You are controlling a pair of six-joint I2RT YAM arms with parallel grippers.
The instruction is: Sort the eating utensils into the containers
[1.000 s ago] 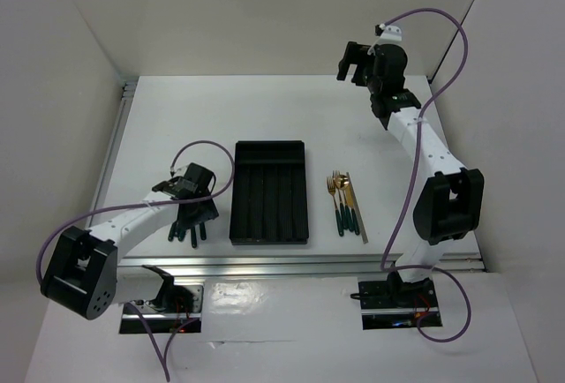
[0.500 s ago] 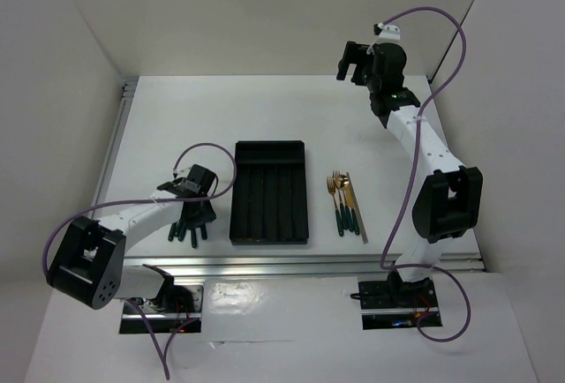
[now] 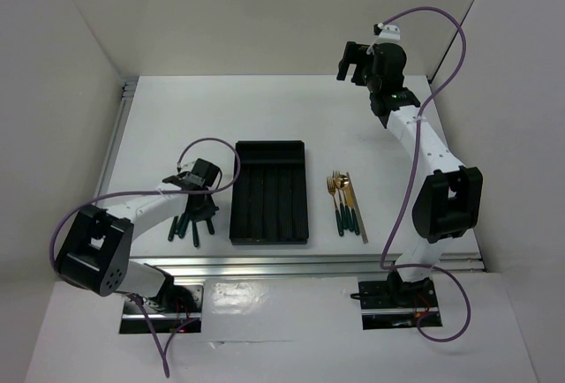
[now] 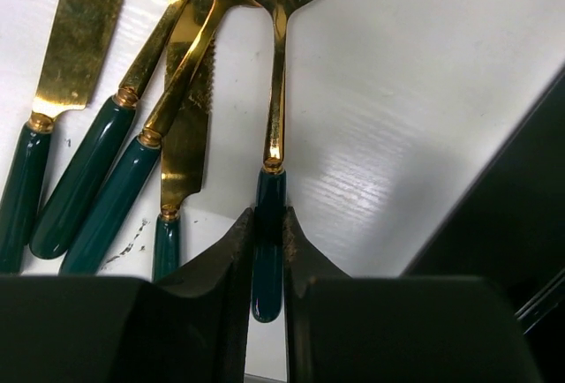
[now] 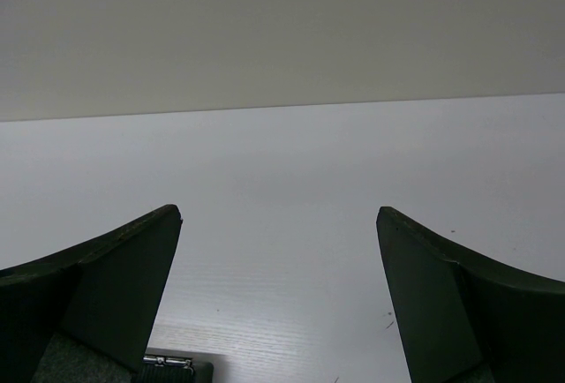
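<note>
We find the spoon (image 4: 275, 127) lying flat on the tabletop (image 3: 177, 127), just left of the tray (image 3: 269, 224). Its dark green handle is clamped between the left fingers (image 4: 221, 268), which press on it from both sides a little below the gold collar. The handle is rounded and glossy, and the slim stem and bowl are polished gold that mirrors the light.

Beside it to the left lie its fellows, fanned out with their handles toward the arm. There is a serrated knife (image 4: 84, 30) with a flat gold blade, a second knife (image 4: 188, 136) partly under two crossing gold stems, and more glossy green handles.

The tray is black plastic, shallow and rectangular, ribbed into long narrow lanes that run lengthwise. From above we see nothing in the lanes.

On its other side a second cluster of utensils (image 3: 342, 202) lies parallel, gold heads away from the arms. A thin silver piece (image 3: 361, 215) lies just beside it on the right.

The right fingers (image 5: 115, 277) stand wide apart with nothing between them, raised well above the far right corner. They are matte, dark and wedge-shaped.

The tabletop is white with a faint brushed grain and a few small scuffs. An aluminium rail (image 3: 309, 264) edges it at the near side. Plain white panels (image 3: 265, 12) enclose it at the back and on both sides. Purple cables (image 3: 433, 21) loop from both arms.
</note>
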